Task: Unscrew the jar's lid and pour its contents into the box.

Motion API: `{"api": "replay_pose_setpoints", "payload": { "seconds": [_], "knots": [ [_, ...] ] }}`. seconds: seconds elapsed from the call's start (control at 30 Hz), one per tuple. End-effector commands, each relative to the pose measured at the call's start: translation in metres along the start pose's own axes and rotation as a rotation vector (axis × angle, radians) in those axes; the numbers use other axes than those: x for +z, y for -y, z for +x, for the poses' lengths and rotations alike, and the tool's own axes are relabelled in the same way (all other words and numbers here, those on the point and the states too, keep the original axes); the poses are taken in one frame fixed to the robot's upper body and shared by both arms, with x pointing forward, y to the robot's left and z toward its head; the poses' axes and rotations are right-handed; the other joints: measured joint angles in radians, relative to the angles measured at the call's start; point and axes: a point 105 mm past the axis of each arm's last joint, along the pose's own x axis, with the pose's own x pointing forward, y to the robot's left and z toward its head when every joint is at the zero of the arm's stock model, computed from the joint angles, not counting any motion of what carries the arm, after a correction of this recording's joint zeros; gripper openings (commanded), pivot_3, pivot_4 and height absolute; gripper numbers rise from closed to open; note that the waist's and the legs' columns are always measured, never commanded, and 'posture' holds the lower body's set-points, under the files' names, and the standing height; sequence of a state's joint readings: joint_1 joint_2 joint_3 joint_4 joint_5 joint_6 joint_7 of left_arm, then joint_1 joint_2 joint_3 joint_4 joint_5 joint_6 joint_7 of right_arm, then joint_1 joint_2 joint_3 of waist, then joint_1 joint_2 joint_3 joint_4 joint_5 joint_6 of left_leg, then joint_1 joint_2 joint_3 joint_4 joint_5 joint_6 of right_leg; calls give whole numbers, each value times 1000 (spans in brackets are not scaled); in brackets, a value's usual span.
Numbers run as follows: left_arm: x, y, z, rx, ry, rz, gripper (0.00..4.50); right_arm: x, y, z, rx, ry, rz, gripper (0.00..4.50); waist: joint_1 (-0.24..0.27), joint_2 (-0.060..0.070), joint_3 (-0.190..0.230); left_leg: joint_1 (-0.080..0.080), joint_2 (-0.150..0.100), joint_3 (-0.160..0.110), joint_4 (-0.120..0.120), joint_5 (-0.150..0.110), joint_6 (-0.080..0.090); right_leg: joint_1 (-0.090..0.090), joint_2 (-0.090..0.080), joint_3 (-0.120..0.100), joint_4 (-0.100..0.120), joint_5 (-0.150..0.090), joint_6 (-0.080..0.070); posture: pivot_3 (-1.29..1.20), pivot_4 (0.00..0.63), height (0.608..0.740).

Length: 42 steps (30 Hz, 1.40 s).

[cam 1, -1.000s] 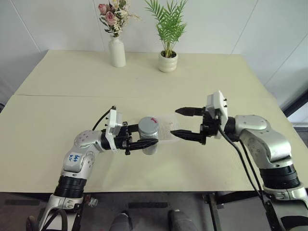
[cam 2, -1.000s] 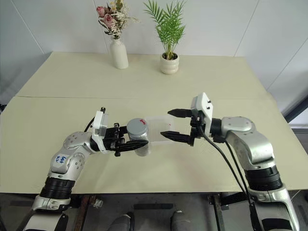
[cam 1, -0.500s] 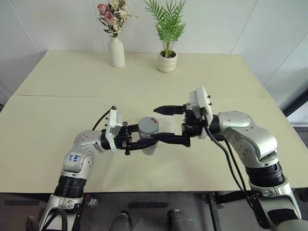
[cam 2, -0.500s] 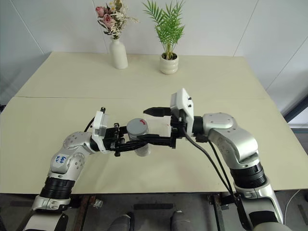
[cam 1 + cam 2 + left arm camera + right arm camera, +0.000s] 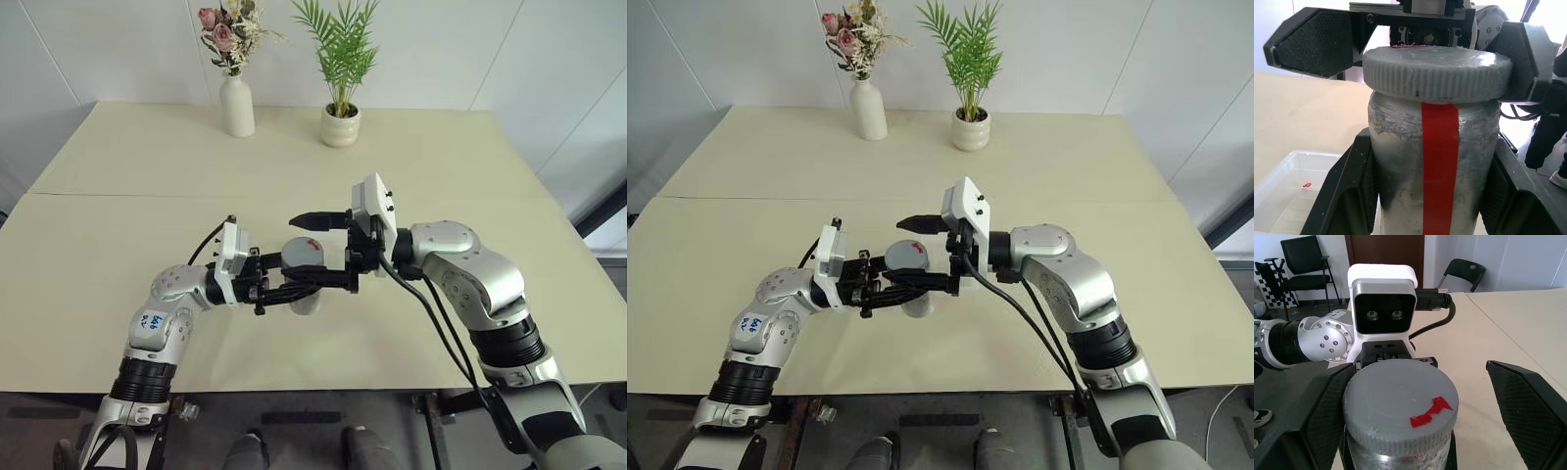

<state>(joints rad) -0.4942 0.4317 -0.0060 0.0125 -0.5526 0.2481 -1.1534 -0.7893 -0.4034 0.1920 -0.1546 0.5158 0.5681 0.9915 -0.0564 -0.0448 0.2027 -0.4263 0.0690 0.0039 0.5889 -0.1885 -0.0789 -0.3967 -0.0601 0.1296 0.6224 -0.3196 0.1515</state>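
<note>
The left gripper (image 5: 294, 290) clamps its fingers around the jar (image 5: 304, 294) body. The right gripper (image 5: 315, 251) has its fingers spread wide, flanking the lid (image 5: 1399, 406) without contact.

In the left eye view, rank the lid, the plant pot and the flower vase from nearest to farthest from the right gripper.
1. The lid: between the open fingers of the right gripper.
2. The plant pot: far side of the table, roughly straight beyond.
3. The flower vase: far side, further left.
</note>
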Motion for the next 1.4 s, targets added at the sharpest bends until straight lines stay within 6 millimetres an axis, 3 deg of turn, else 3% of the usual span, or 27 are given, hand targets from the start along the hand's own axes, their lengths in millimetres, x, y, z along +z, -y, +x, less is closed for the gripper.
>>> {"api": "replay_pose_setpoints", "payload": {
  "seconds": [0.03,1.03,1.2,1.3,1.4],
  "knots": [
    [7,7,3,-37,22,34,2193,14,10,-9,-53,22,-58,4492,0,0,0,0,0,0,0,0,0,0,0,0,0,0,0,0,150,740],
    [8,4,2,-33,15,34,2193,10,18,-72,-159,-29,-34,4492,0,0,0,0,0,0,0,0,0,0,0,0,0,0,0,0,150,740],
    [8,5,2,-32,15,35,2193,26,12,-70,-113,28,-23,4492,0,0,0,0,0,0,0,0,0,0,0,0,0,0,0,0,150,740],
    [8,5,2,-31,16,35,2193,42,1,-63,-46,106,-11,4492,0,0,0,0,0,0,0,0,0,0,0,0,0,0,0,0,150,740],
    [8,5,2,-31,18,34,2193,43,-6,-50,-10,107,-8,4492,-2,0,0,0,0,0,0,0,0,0,0,0,0,0,0,0,150,740]
  ]
}}
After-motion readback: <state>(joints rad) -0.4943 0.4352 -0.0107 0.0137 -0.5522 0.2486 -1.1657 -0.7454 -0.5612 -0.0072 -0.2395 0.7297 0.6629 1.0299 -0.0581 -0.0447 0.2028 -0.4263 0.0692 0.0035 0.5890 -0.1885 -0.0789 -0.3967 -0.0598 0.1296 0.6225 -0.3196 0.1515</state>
